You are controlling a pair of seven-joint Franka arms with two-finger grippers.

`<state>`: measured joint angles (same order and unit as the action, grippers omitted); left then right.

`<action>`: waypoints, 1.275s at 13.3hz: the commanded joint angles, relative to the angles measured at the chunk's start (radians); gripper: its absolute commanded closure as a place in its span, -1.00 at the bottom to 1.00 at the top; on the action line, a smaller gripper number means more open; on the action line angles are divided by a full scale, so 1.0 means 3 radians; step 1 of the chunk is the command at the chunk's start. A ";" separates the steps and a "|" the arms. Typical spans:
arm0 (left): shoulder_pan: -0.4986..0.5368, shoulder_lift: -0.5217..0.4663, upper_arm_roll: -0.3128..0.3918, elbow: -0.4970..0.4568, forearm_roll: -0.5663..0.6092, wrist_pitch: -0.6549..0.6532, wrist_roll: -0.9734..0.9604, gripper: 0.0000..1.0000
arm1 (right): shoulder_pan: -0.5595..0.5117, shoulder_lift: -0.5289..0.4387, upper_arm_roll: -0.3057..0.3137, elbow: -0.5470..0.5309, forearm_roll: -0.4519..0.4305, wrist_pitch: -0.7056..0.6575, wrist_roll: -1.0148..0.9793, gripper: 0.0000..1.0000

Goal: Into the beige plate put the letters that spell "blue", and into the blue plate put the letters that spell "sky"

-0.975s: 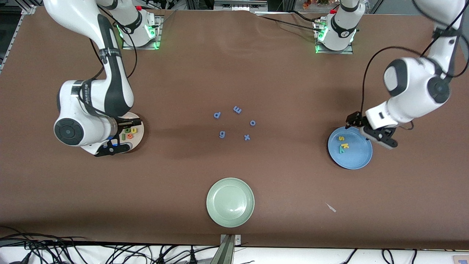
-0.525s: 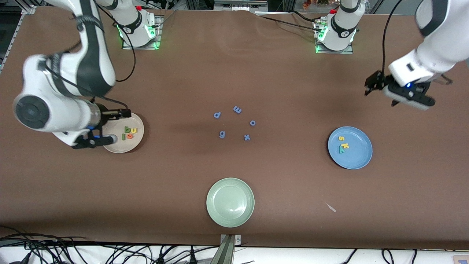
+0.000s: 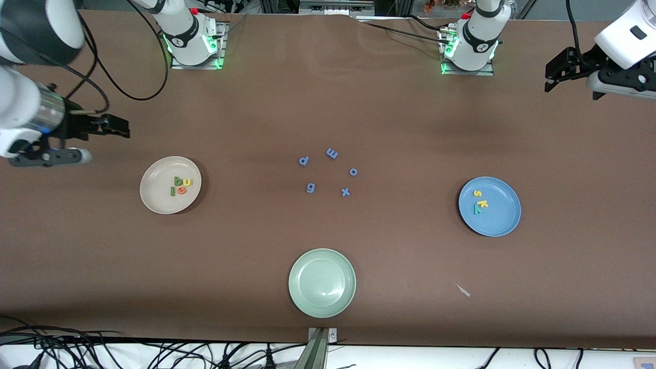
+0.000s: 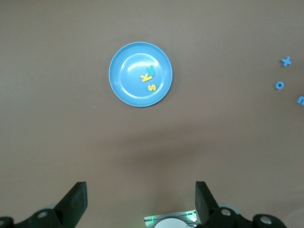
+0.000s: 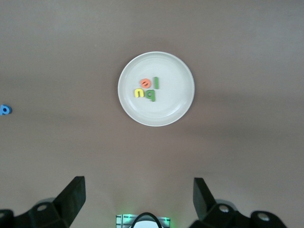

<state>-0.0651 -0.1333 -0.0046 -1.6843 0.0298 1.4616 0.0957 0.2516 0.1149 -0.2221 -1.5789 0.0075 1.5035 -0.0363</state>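
Evidently the sorting is finished, judging by how things lie. On the broad brown table point(image 3: 389, 102), the round cream-beige plate point(image 3: 154, 197) toward the right arm's end carries all four small foam letters of "blue": the green b point(image 3: 178, 180), the yellow u point(image 3: 187, 182), the orange e point(image 3: 181, 191) and the green bar-shaped l point(image 3: 172, 191), bunched together touching or nearly so. The round sky-blue plate point(image 3: 499, 215) toward the left arm's end holds "sky": the yellow s point(image 3: 477, 193), the yellow k point(image 3: 482, 204) and the teal y point(image 3: 477, 210). A pale green plate point(image 3: 322, 283), nearest the front camera, holds nothing, and the periwinkle-blue letters p point(image 3: 304, 161), m point(image 3: 332, 153), o point(image 3: 353, 171), g point(image 3: 310, 188) and x point(image 3: 345, 192) lie on the table mid-way between the two filled plates, as they should. I judge nothing is left to move.

The right gripper point(image 3: 107, 141) hangs over bare table at its own end, well apart from the beige plate, fingers spread wide and empty. The left gripper point(image 3: 571, 77) hangs over its own end, well apart from the blue plate, likewise released and carrying nothing.
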 commanded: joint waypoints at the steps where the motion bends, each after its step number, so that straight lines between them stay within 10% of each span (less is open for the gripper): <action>1: -0.0049 0.0250 0.0020 0.0291 0.0054 -0.0142 -0.0161 -1.00 | -0.0332 -0.0189 0.0259 -0.0101 -0.0152 0.0040 0.0029 -1.00; 17: -0.0039 0.0265 0.0000 0.0297 -0.0002 -0.0142 -0.0161 -1.00 | -0.0752 -0.0179 0.0490 0.0058 -0.0112 0.0102 0.0059 -1.00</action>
<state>-0.0726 -0.0660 -0.0054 -1.6254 0.0297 1.4442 0.0589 0.0394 0.0515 -0.0895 -1.5815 -0.0211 1.5334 -0.0252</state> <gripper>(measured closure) 0.000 0.000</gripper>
